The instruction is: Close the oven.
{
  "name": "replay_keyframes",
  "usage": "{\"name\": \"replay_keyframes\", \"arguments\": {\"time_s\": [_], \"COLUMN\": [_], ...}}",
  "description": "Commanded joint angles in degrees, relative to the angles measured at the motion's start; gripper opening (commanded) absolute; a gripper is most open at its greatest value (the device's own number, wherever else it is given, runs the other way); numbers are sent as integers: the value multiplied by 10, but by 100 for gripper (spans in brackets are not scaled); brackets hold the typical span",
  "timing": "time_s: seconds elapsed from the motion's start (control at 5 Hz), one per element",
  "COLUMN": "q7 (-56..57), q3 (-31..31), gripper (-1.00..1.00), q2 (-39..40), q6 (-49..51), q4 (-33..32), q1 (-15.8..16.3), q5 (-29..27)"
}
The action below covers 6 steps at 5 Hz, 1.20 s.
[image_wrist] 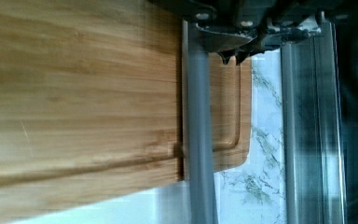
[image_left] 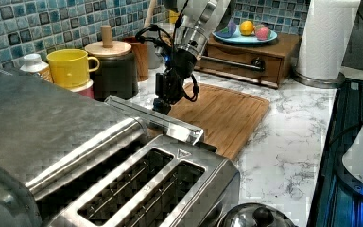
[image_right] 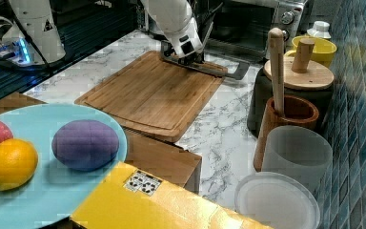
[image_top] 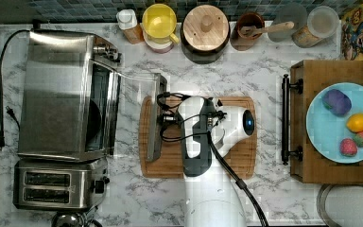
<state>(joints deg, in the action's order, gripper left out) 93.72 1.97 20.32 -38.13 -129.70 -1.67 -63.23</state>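
Observation:
The oven (image_top: pixel 56 94) stands at the top view's left, a big steel box with its glass door (image_top: pixel 137 90) folded down flat. The door's bar handle (image_top: pixel 155 118) lies over the near edge of the wooden cutting board (image_top: pixel 236 161). My gripper (image_top: pixel 163 118) points down right at that handle. In the left view the gripper (image_left: pixel 163 105) reaches the handle (image_left: pixel 170 124) from above. In the wrist view its fingertips (image_wrist: pixel 230 57) sit together, shut, in the gap between the handle bar (image_wrist: pixel 198 140) and the door edge, holding nothing.
A two-slot toaster (image_top: pixel 56 189) stands beside the oven. A yellow mug (image_top: pixel 159 21), a lidded canister (image_top: pixel 206 28) and jars line the tiled back wall. A wooden tray (image_top: pixel 307 118) holds a blue plate (image_top: pixel 328 137) of fruit at the top view's right.

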Motion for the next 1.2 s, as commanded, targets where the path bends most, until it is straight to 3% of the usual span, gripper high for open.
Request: {"name": "replay_keyframes", "arguments": {"time_s": [0.2,0.6,1.2], "q7": [-36,-27,-107], "q3": [-23,-43,-87], "gripper": [-100,-100,-100], "q2": [30,-18,-134], "q6": [77,69,43], "q4": [107,60,47], "q1": [-3,16,74], "q5": [-9,-40,31]}}
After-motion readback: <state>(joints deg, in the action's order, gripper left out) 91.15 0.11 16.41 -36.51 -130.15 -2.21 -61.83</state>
